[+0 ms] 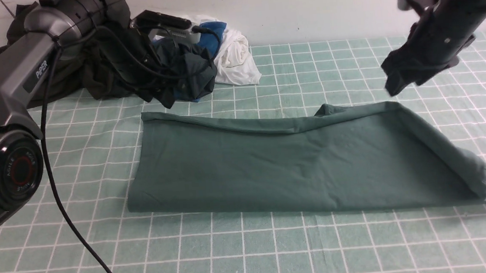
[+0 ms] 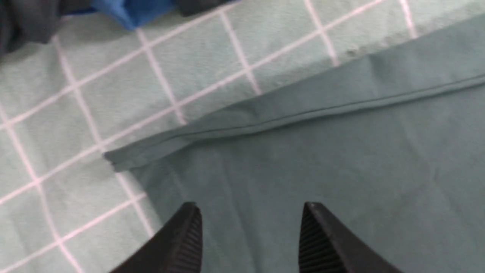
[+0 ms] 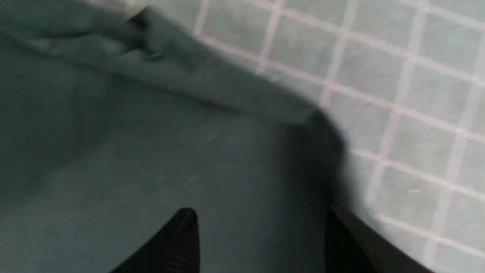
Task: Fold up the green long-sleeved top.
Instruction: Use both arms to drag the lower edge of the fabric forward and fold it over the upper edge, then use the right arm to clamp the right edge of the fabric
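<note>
The green long-sleeved top (image 1: 295,163) lies in a long folded band across the middle of the pale green checked cloth (image 1: 250,254). Its right end is bunched near the table's right edge. My left gripper (image 2: 250,206) is open and empty, hovering over the top (image 2: 341,170) by its far left corner. In the front view its fingers are lost against the dark clothes pile. My right gripper (image 1: 393,83) is open and empty in the right wrist view (image 3: 261,212). It hangs just above the top (image 3: 151,170) near its far right corner.
A pile of clothes sits at the back left: a blackish-olive garment (image 1: 96,78), a dark grey-green one (image 1: 188,72) with blue cloth (image 1: 213,32) and white cloth (image 1: 236,56). The left arm's black cable (image 1: 61,206) hangs over the cloth at front left. A wall stands behind.
</note>
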